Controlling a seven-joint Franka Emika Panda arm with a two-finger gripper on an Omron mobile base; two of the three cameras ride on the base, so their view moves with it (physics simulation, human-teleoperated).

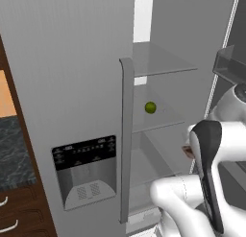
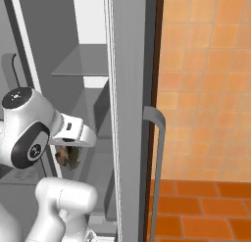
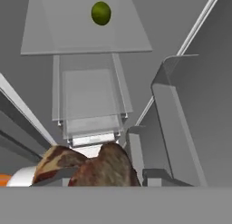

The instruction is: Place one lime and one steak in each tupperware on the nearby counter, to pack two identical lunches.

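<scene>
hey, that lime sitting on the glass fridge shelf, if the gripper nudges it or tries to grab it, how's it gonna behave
The lime looks round and smooth, so a nudge would probably send it rolling across the flat glass shelf. Nothing visible beside it would stop it. Its small, curved skin may slip between the fingers unless they close across its middle. It looks firm rather than fragile.

Flat, even, shadowless rendered light

No text can be read anywhere. The fridge door's dispenser panel (image 1: 84,152), at about 8 o'clock in the left base view, bears small white marks in rows, too blurred to make out. A round dark cap (image 2: 34,150) on the arm's joint, at 9 o'clock in the right base view, carries a tiny pale mark, likewise illegible.
</scene>
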